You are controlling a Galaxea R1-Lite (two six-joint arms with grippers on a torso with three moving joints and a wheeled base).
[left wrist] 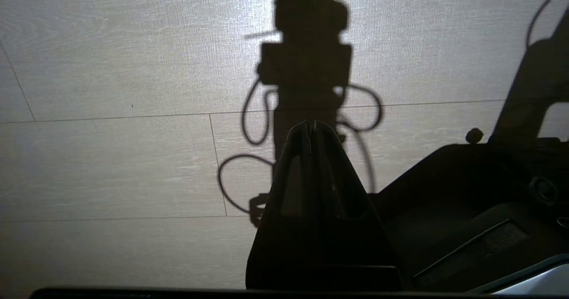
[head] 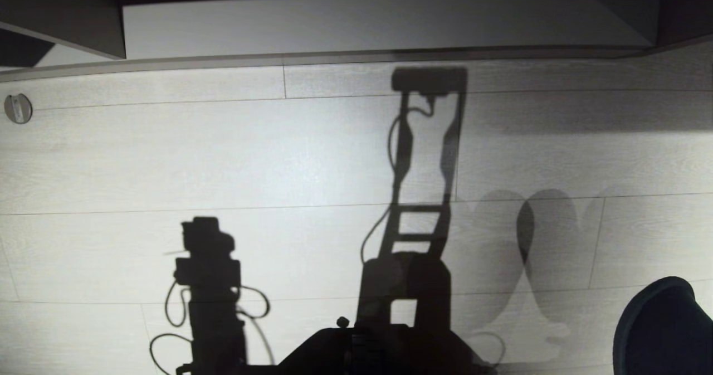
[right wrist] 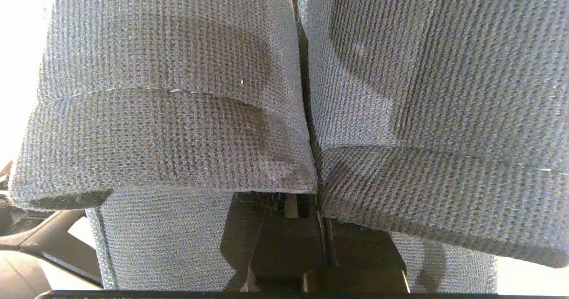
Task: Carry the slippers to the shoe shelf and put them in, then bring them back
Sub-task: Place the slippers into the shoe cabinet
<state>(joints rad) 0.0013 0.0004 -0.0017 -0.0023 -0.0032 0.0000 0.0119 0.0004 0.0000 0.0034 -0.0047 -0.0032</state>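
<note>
Holding the slippers (right wrist: 284, 112) pinched together by their fabric uppers, our right gripper (right wrist: 318, 228) has its fingers clamped shut on the pair at the near right, where one dark rounded toe shows at the near right corner of the head view (head: 665, 325). Our left gripper (left wrist: 311, 132) hangs idle at the near left over the floor (head: 278, 152), fingers closed on nothing. Shadows of our arms and of the hanging pair fall across the pale planks ahead. Farther off lies the shoe shelf (head: 362, 24), its pale base board running along the far edge, bare as far as we see. We judge the carrying step is in hand; next we must close in, lower the pair and reach forward into that compartment.
</note>
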